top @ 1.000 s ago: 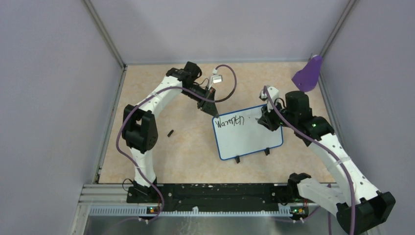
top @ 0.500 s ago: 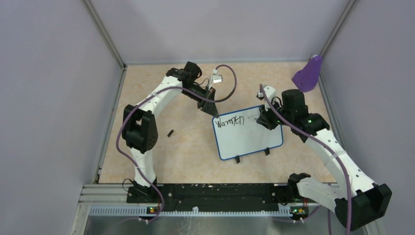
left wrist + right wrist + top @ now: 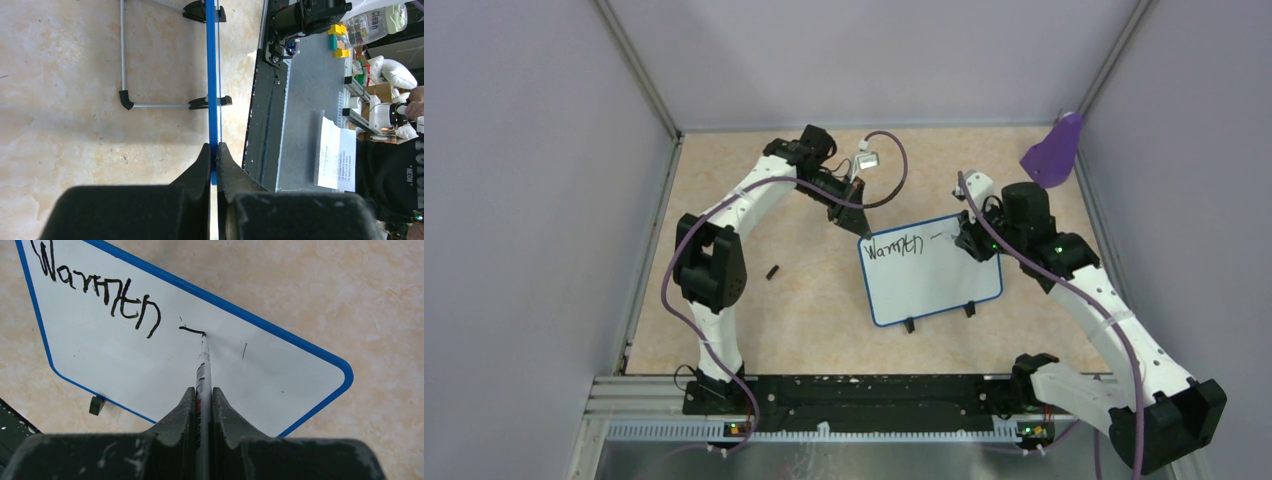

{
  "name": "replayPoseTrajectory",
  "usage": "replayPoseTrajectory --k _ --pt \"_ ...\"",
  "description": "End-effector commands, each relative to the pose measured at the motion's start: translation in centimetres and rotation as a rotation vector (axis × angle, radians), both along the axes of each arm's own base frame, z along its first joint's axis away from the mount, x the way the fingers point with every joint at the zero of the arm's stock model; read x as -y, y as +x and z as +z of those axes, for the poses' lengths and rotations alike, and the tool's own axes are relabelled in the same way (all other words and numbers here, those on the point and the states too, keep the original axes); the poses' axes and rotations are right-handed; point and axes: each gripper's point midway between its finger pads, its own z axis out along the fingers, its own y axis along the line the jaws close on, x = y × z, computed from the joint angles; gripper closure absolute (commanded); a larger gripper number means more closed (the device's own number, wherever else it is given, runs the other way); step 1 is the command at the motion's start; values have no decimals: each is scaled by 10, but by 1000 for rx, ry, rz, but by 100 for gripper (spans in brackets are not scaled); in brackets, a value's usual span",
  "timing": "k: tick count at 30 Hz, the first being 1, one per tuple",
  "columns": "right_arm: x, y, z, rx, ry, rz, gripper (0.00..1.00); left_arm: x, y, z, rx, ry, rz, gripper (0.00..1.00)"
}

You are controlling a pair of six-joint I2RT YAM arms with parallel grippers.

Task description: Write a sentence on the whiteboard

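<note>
At mid-table, right of centre, the whiteboard (image 3: 934, 285) sits with its long axis left to right and its feet toward the arm bases. The sentence (image 3: 100, 290) so far reads "Warmth", top left, plus a short dash.

The right gripper (image 3: 204, 392) is clamped on a marker (image 3: 202, 367). Its tip touches the board just right of that word, and the blank surface lies further right, nearer this arm. The left gripper (image 3: 213, 150) pinches the blue rim at the top-left corner.

Whiteboard (image 3: 929, 285) stands on table (image 3: 804, 320); scoop (image 3: 1054, 152) behind, rightward.
</note>
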Motion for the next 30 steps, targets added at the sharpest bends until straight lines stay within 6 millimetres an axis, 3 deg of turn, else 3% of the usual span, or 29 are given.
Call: replayPoseTrajectory --k 1,8,17,30 --pt "4 8 10 53 4 -29 100 4 0 4 42 -11 -15 100" --pt "-9 -9 -3 -20 13 86 100 4 -2 4 41 -15 -18 100" --pt "-3 -16 -19 -68 -50 107 100 4 -1 4 43 -12 -16 100" --pt "-6 -1 22 54 3 63 100 4 -2 4 45 -15 -19 100"
